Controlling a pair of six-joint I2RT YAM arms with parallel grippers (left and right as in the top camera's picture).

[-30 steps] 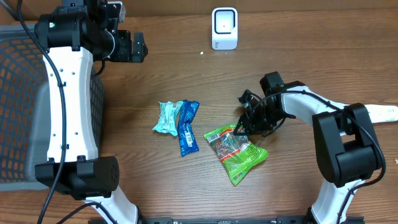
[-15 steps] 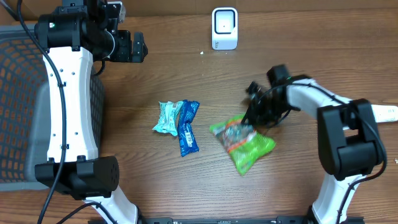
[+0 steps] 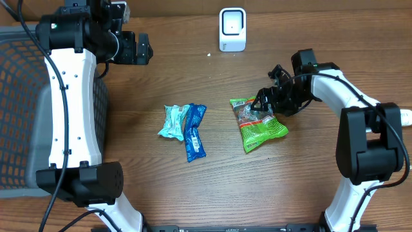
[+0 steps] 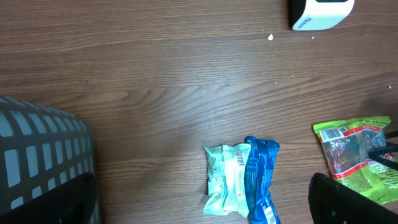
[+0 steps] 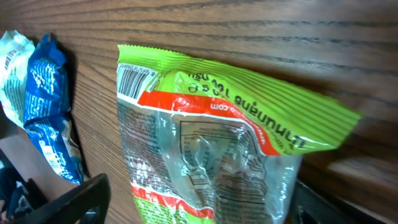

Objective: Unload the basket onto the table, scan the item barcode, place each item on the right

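Three packets are lying on the wooden table [image 3: 193,187], about midway across it. Two of them, one pale teal packet [image 3: 172,121] and one blue packet [image 3: 194,131], are lying side by side and touching, left of centre. The third, the single green snack packet [image 3: 259,125], is lying flat to their right, apart from both, with its one barcode [image 5: 134,79] facing up at a far corner. The right gripper [image 3: 264,106] is hanging over that far end, its two fingers spread wide and pinching nothing. One grey basket [image 3: 19,77] is sitting at the left edge. Farther back, the left gripper [image 3: 143,49] is hovering with its claw spread and empty. One white scanner [image 3: 232,29] is standing at the far edge, well apart from the green snack packet.
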